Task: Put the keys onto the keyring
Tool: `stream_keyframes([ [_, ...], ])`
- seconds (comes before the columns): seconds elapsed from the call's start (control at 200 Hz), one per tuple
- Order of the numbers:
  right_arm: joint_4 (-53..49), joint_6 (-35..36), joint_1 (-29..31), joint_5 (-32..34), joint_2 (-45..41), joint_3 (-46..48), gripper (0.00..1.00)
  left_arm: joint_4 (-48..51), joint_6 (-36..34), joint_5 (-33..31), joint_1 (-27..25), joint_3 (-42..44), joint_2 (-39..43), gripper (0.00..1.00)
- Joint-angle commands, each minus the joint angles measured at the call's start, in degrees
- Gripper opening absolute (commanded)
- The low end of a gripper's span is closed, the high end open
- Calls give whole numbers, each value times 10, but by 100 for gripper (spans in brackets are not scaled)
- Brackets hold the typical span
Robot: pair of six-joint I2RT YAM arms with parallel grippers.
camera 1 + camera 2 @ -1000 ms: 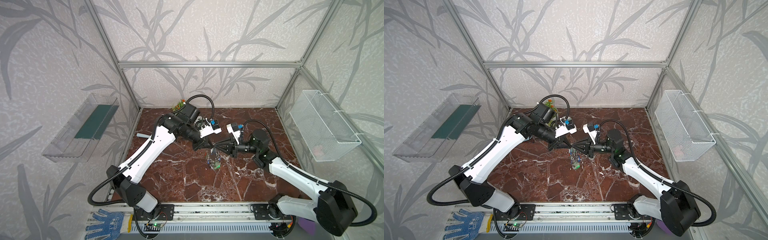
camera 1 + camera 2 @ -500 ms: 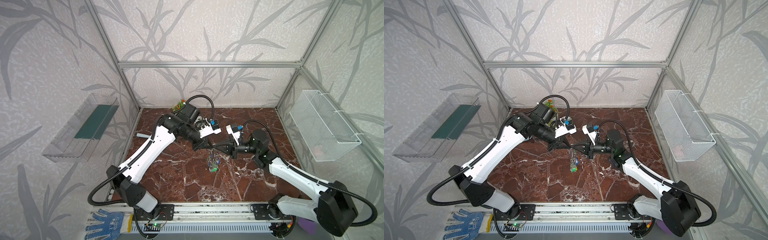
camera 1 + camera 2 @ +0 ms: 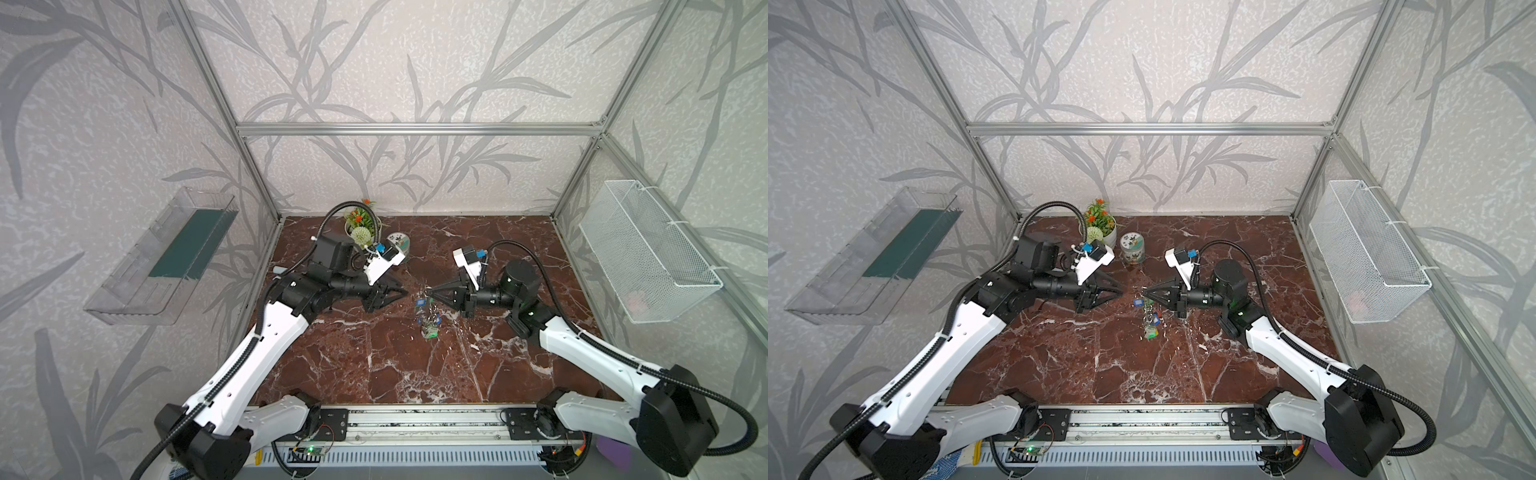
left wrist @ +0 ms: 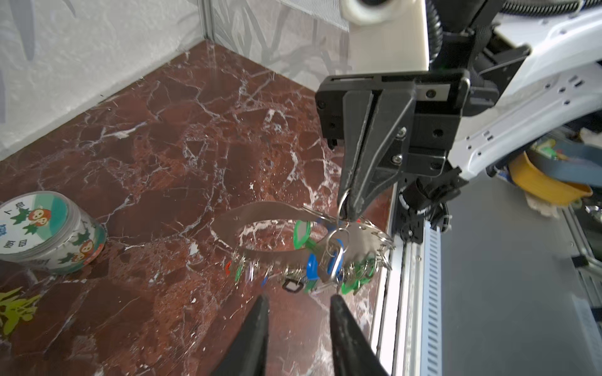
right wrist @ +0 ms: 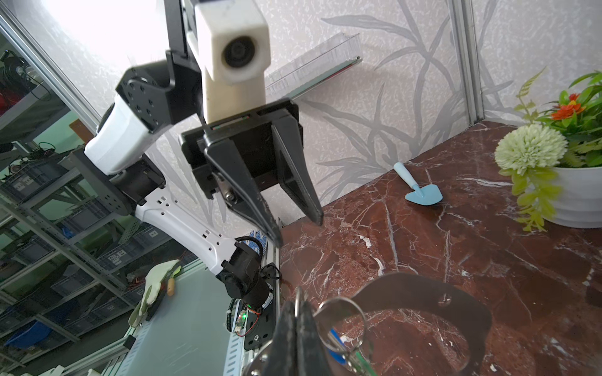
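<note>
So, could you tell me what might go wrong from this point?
The right gripper pinches the keyring only at its edge; hanging there, it could slip and drop. The left gripper is open and apart from it, so nothing steadies it: it may swing, and the crowded keys could snag an approaching finger.

I saw the left arm [image 3: 270, 340] and right arm [image 3: 590, 353] in white shells, black joint housings [image 3: 673, 432], corrugated black cables [image 3: 1050, 204], cream wrist-camera blocks [image 5: 233, 42], black tapered fingers [image 5: 241, 182] with small silver screws [image 5: 229, 196]
</note>
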State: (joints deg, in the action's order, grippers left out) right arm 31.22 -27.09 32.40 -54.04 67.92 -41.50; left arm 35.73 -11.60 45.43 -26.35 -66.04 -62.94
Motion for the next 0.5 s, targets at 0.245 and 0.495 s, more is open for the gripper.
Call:
stream_keyframes([
  [0.245, 47, -21, 1, -13, -18, -18, 0, -277, 174, 32, 1, 132, 52, 59],
  [0.495, 49, -22, 1, -11, -19, -15, 0, -281, 176, 106, -10, 124, 17, 59],
])
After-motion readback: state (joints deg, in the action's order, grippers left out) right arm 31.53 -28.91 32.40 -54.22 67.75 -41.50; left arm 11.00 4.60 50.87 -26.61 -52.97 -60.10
